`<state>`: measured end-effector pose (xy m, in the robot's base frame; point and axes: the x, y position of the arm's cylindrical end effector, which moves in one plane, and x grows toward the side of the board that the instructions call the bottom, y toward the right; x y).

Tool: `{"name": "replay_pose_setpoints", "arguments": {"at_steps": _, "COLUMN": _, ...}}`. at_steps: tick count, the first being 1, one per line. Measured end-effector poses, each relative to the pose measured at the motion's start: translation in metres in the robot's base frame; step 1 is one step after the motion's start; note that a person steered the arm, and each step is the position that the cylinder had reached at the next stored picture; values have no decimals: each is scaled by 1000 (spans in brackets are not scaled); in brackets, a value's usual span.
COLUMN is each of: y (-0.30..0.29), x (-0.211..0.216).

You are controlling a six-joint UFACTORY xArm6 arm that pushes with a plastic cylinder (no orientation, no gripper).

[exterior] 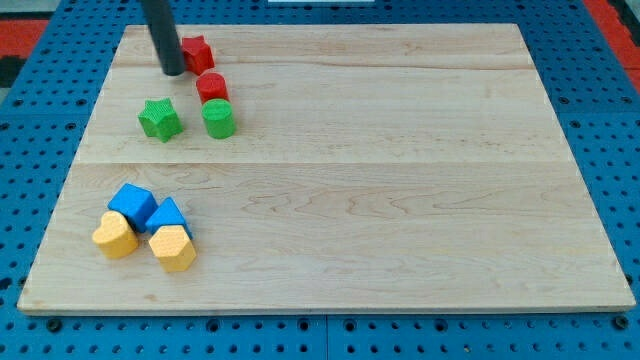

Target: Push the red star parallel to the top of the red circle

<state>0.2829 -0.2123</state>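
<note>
The red star (197, 52) lies near the board's top left, just above and slightly left of the red circle (211, 87). A small gap separates them. My tip (172, 71) stands at the star's lower left side, touching or nearly touching it. The dark rod rises from there out of the view's top. The green circle (218, 118) sits right below the red circle.
A green star (159, 118) lies left of the green circle. Two blue blocks (132, 204) (168, 216) and two yellow blocks (115, 236) (173, 248) cluster at the lower left of the wooden board (400, 180).
</note>
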Motion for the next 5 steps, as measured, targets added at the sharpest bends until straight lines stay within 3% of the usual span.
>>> {"name": "replay_pose_setpoints", "arguments": {"at_steps": 1, "y": 3, "x": -26}}
{"name": "replay_pose_setpoints", "arguments": {"at_steps": 3, "y": 39, "x": -30}}
{"name": "replay_pose_setpoints", "arguments": {"at_steps": 5, "y": 6, "x": -28}}
